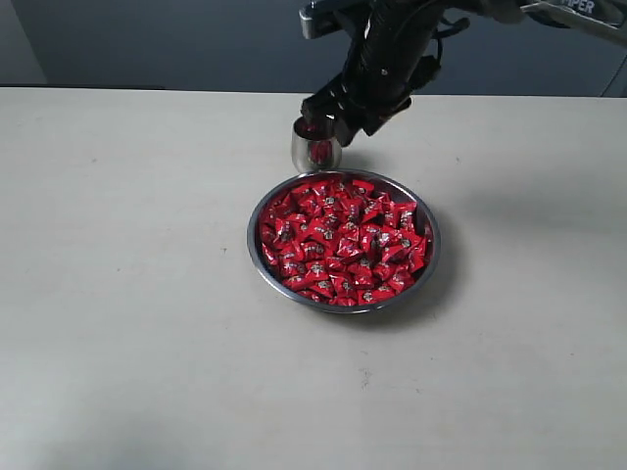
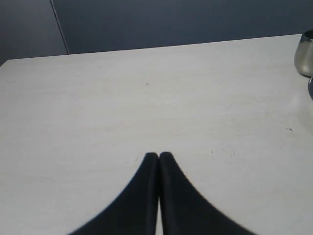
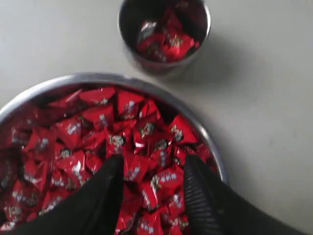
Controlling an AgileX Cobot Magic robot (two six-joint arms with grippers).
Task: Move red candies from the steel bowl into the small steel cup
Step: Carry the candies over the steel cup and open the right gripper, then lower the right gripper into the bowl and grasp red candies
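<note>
The steel bowl [image 1: 252, 235] sits mid-table, heaped with red candies [image 1: 343, 240]. Just behind its far rim stands the small steel cup [image 1: 315, 147], with a few red candies [image 3: 166, 36] inside. My right gripper [image 1: 331, 119] hangs above the cup and the bowl's far edge. In the right wrist view that gripper [image 3: 154, 164] is open over the pile of candies [image 3: 132, 132], with nothing held between its fingers; the bowl's rim [image 3: 214, 146] and the cup [image 3: 164, 63] lie ahead. My left gripper [image 2: 158, 155] is shut and empty over bare table, with the cup [image 2: 304, 54] at the frame's edge.
The pale table [image 1: 118, 294] spreads wide on all sides of the bowl. A dark wall runs behind the table's far edge. The left arm is outside the exterior view.
</note>
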